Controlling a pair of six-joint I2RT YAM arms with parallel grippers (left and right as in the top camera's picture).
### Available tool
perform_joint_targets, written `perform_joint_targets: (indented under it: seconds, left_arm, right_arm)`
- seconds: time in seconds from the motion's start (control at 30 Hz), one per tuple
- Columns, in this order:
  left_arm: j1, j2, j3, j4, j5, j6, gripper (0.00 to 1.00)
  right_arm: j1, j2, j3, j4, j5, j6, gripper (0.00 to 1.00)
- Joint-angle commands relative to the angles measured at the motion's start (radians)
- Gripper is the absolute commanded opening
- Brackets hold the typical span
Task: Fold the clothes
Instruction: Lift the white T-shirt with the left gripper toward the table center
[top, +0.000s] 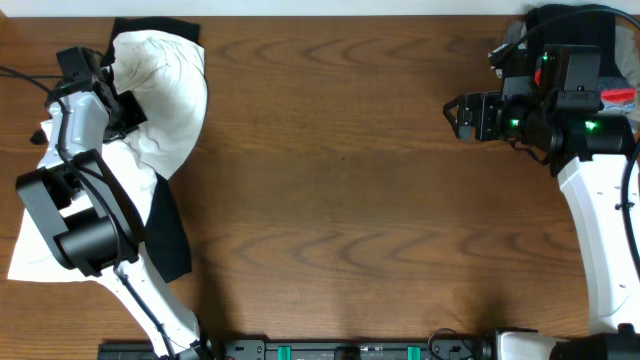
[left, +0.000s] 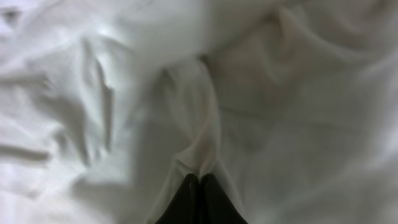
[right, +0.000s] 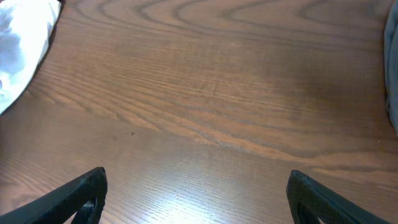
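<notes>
At the far-left corner of the brown wood-grain worktop (top: 350, 200) lay a large plain white short-sleeved T-shirt (top: 165, 90) of thin, wrinkly fabric. It was bunched into a rounded heap there, and more white cloth trailed down along the left edge toward the near side. A long plain black garment (top: 168, 235) lay partly beneath it, showing as a dark band at the far edge behind the heap and as a strip running toward the near-left side, beside the left arm.

The left gripper (left: 199, 186) was down on the heap (its wrist view was filled with nothing but white folds). Its two dark fingers were pressed tightly together, and a pinched ridge of the T-shirt's fabric rose from between their tips.

The middle of the worktop showed only bare wood.

Toward the far-right corner, the right gripper (top: 452, 115) hung over the worktop, well apart from both garments and pointing left. Its fingers were spread wide with only wood visible between them, holding nothing.
</notes>
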Motion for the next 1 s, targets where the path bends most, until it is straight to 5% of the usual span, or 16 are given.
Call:
perform_joint_targets:
  seconds: [0.0,0.4,0.97]
  left_arm:
    - [-0.027,-0.116,0.04,-0.024,0.111,-0.014,0.06]
    - [-0.312,-0.423,0.04,-0.022,0.24,-0.037,0.06]
    - [-0.751,-0.447,0.039,0.098,0.235,-0.127,0.06]
  right_arm:
    - [0.018,-0.005,0.019,0.0,-0.004,-0.012,0.9]
    - [0.018,-0.005,0.019,0.021,0.005,-0.012,0.84]
    - [-0.067,-0.005,0.019,0.038,0.014,0.019,0.82]
